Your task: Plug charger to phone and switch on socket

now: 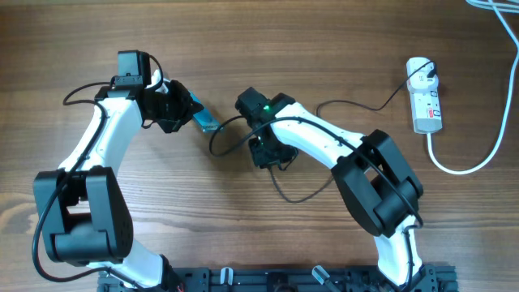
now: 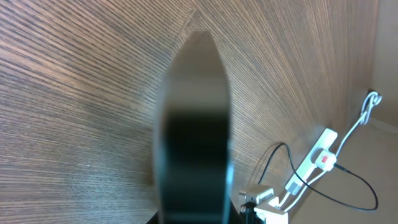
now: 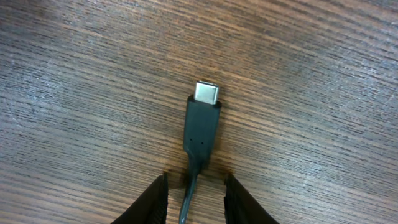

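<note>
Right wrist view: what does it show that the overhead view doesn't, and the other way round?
Only the right wrist view shows the metal connector tip close up, lying on the wood just ahead of the right tool, whose fingers sit either side of the cable. Only the overhead view shows the phone gripped in the left tool and the socket. Both show the black charger cable and the wooden table.

White-and-black combo
Left arm (image 1: 96,142) and right arm (image 1: 312,138): white shells, black joints, loose black cables; right gripper (image 3: 196,180) is black, green light (image 1: 264,106) near it.
</note>
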